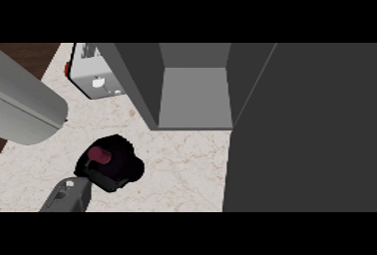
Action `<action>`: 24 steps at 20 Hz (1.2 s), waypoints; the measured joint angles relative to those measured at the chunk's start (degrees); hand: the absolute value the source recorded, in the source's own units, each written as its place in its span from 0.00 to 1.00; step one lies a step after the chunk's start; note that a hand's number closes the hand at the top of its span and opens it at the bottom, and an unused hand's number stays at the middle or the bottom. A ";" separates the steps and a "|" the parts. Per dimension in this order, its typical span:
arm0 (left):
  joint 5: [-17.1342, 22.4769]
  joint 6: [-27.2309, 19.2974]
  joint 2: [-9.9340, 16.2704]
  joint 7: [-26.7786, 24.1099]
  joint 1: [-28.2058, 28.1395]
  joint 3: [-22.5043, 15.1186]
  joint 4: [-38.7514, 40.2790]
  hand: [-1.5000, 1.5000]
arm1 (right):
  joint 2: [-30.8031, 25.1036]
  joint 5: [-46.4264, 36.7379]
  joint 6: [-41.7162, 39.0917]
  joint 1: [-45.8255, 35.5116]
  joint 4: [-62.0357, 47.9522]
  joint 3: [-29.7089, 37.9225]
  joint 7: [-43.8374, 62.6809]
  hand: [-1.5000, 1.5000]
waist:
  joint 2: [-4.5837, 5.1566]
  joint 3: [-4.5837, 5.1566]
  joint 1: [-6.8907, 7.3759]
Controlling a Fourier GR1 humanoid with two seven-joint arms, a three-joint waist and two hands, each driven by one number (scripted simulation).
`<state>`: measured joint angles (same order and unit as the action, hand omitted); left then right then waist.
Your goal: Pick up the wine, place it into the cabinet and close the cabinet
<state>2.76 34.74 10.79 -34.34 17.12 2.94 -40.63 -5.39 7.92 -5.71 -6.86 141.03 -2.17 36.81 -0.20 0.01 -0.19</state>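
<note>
Wine (99, 156) was already in the grip of the left robot hand (117, 172), low on the left side of the marbled table (184, 164). From above only the dark red top of the bottle showed, round and end-on. I judged it to be standing upright, its long axis pointing straight up at the viewer rather than lying along the table. The black fingers were curled round the bottle and hid most of its body, so the robot hand was clamped on the wine, not spread. Whether the bottle's base rested on the table or hung just above it, I could not tell.

What mattered for the coming move was the direction to the cabinet (193, 94). Its grey, hollow compartment lay up and to the right of the robot hand, apart from it, with a stretch of bare table between. The cabinet door (302, 129) stood swung out as a broad dark panel along the right side, so the mouth was open. The wine would have to travel away from the robot and rightward to enter, kept upright to clear the near lip.

A white toaster (94, 79) sat just left of the cabinet, beyond the robot hand. A large grey rounded shape (26, 109) filled the left edge. It may have been the other forearm, but no right hand showed.
</note>
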 measured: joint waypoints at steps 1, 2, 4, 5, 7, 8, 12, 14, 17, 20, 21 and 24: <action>1.11 -2.34 -0.04 -0.22 -0.64 1.61 -0.64 1.00 | 0.05 -0.01 0.04 0.15 -0.02 0.19 0.00 0.00 | -0.11 -0.02 0.18; 2.01 -4.86 0.03 -0.83 -1.85 3.28 -1.15 1.00 | 0.11 -0.05 0.00 0.45 -0.04 0.15 -0.06 0.00 | -0.24 -0.05 0.47; 2.58 -9.38 0.34 -2.15 -3.74 5.41 -3.01 1.00 | 0.27 -0.14 0.25 0.08 -0.09 -0.07 0.31 0.00 | -0.29 -0.07 0.76; 2.66 -11.29 0.12 -3.14 -5.02 6.06 -4.22 1.00 | 0.55 -0.20 0.28 0.55 -0.01 -0.71 0.24 0.00 | -0.31 -0.07 0.76; 3.29 -13.92 -0.53 -4.23 -7.68 7.09 -7.23 1.00 | 0.63 -0.26 -0.13 1.31 0.01 -0.82 -0.38 0.00 | -0.27 -0.08 0.75; 3.49 -14.95 -0.89 -4.63 -9.15 7.28 -9.27 1.00 | 0.34 -0.11 -0.71 2.06 0.13 -0.27 -0.70 0.00 | -0.25 -0.08 0.70; 3.46 -19.29 -2.14 -5.36 -12.68 7.52 -17.36 1.00 | 0.57 -0.12 -1.08 2.72 0.19 -0.55 -0.99 0.00 | -0.16 -0.09 0.58; 3.41 -21.18 -2.57 -5.25 -14.15 7.60 -21.43 1.00 | 0.24 0.09 -1.27 2.32 0.32 0.09 -0.49 0.00 | -0.14 -0.08 0.52; 4.34 -22.13 -3.47 -3.87 -16.14 7.23 -28.07 1.00 | 0.37 0.20 -1.31 2.37 0.50 -0.05 -0.17 0.00 | -0.11 -0.07 0.44; 6.86 -21.36 -4.41 1.31 -17.80 6.11 -35.70 1.00 | 0.52 0.23 -2.03 2.66 0.21 0.24 -1.02 0.00 | -0.08 -0.08 0.46; 7.06 -21.63 -5.09 2.80 -18.61 5.24 -38.37 1.00 | 0.58 0.23 -1.77 2.04 0.14 0.23 -0.49 0.00 | -0.08 -0.08 0.48; 8.65 -21.61 -5.91 7.85 -19.78 3.66 -44.72 1.00 | 0.63 0.45 -2.20 2.56 0.16 0.74 -0.71 0.00 | -0.06 -0.07 0.37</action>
<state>11.41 13.13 4.87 -26.49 -2.66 6.60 -85.35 -4.76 8.37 -7.92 -4.30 141.19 -1.43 36.10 -0.25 -0.06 0.19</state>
